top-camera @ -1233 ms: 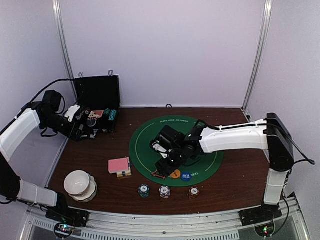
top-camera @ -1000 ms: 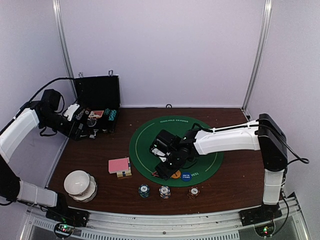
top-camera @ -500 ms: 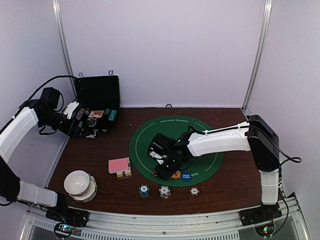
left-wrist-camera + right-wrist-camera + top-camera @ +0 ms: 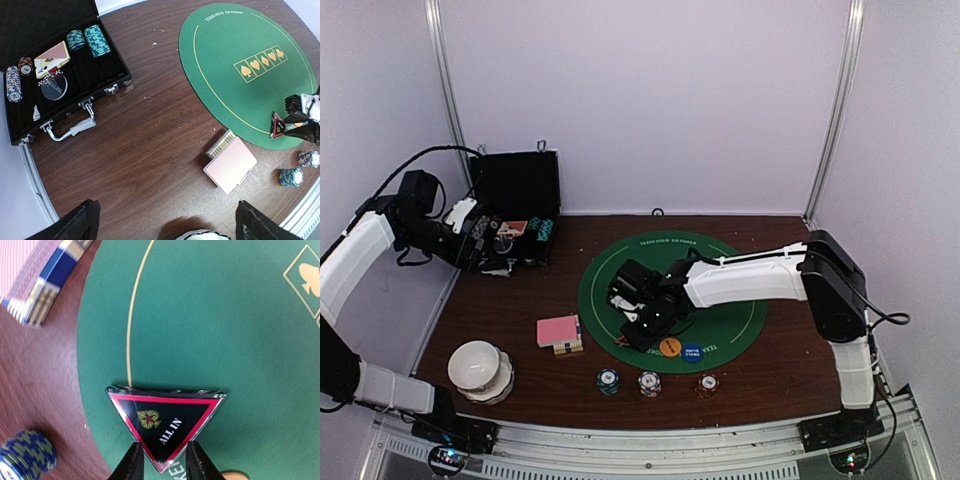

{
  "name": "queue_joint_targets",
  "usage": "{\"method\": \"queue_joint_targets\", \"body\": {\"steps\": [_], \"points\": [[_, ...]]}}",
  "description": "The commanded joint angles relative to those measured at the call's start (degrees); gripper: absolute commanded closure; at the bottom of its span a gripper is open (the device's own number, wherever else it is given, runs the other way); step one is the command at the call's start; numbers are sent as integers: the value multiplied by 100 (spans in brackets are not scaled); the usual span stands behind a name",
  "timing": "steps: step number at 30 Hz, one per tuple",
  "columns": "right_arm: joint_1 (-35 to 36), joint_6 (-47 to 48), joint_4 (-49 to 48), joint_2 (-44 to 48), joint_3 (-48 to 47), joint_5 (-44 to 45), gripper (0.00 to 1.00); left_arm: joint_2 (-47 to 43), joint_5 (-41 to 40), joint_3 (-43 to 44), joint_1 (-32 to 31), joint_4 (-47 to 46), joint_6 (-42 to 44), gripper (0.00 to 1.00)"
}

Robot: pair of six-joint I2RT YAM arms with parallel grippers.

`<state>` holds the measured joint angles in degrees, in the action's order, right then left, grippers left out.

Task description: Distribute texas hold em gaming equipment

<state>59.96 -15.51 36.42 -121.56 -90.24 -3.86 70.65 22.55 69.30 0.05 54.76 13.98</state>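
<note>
Your right arm slid left over the green mat (image 4: 225, 315). Right gripper (image 4: 162, 460) now pinches the tip of the triangle marker (image 4: 165, 422) at the mat's near-left edge. Left gripper (image 4: 165, 222) wide open, holding nothing, near the black case (image 4: 30, 20).

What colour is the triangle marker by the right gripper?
The triangle marker is black, red-bordered; clearest in right wrist view.
</note>
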Motion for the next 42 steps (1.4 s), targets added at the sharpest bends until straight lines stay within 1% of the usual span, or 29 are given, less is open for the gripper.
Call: {"method": "queue_joint_targets", "body": {"steps": [1, 11, 16, 22, 23, 24, 26, 32, 36, 40, 42], "points": [[-157, 54, -150, -345, -471, 122, 74, -130, 114, 139, 47, 15, -53, 2], [-278, 180, 93, -1301, -1990, 357, 80, -224, 136, 104, 47, 105, -31, 2], [-353, 160, 139, -1690, -2625, 348, 80, -239, 160, 67, 47, 123, -19, 2], [-359, 210, 369, -2160, -3379, 79, 80, -233, 236, 78, 48, 154, -40, 2], [-356, 234, 428, -2169, -3503, 57, 79, -234, 241, 95, 47, 169, -36, 2], [-362, 247, 452, -2116, -3490, 56, 68, -236, 251, 105, 47, 181, -33, 2], [-356, 275, 348, -1881, -3281, 112, 57, -243, 282, 102, 47, 194, -27, 2], [-357, 308, -4, -1021, -2435, 330, 39, -197, 328, 127, 47, 196, -27, 2], [-354, 256, -148, -660, -1842, 338, 34, -186, 325, 165, 47, 199, -5, 2], [-349, 147, -398, -459, -1197, 220, 33, -179, 357, 206, 47, 215, -16, 2], [-333, 111, -498, -419, -966, 140, 35, -192, 380, 211, 47, 232, -10, 3]]}}
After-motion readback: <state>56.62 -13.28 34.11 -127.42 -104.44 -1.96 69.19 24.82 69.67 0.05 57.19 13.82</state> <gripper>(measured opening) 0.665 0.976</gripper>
